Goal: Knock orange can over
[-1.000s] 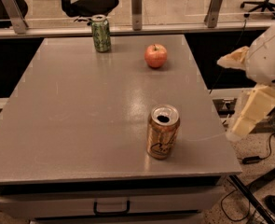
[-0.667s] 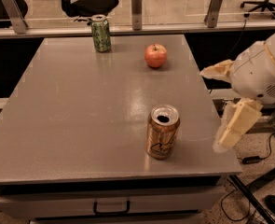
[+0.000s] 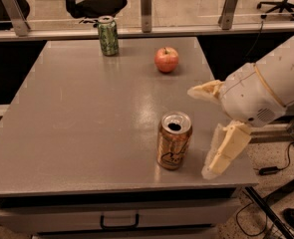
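Orange can (image 3: 174, 140) stands upright; the hand (image 3: 200, 132), spread wide, has closed in from the right to just beside it, apparently short of contact, ready to grasp it.

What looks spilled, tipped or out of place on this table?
Nothing stands out. The orange can, green can and apple all stand upright and apart on the table; no spill shows. The hand hovers open beside the orange can, not touching it.
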`<move>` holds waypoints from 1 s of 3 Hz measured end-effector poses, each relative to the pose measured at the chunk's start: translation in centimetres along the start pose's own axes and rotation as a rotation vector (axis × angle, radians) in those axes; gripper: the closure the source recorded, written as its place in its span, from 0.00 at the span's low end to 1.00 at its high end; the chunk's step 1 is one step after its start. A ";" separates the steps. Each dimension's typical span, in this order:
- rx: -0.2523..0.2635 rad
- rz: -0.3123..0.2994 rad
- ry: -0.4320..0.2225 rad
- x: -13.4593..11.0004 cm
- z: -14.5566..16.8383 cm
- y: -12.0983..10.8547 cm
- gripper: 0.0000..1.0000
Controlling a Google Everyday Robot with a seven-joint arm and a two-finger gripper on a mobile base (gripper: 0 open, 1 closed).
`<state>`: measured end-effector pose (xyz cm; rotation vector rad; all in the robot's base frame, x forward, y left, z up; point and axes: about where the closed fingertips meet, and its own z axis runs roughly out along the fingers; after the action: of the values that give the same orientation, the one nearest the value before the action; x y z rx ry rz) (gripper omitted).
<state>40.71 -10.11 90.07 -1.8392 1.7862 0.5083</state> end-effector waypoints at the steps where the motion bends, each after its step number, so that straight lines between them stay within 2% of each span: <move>1: -0.015 0.001 -0.041 -1.1 1.5 0.4 0.00; 2: -0.027 0.009 -0.082 -2.2 3.1 0.1 0.03; 3: -0.036 0.015 -0.101 -2.8 3.8 -0.2 0.24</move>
<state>41.05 -5.56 88.73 -1.7927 1.7349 0.6318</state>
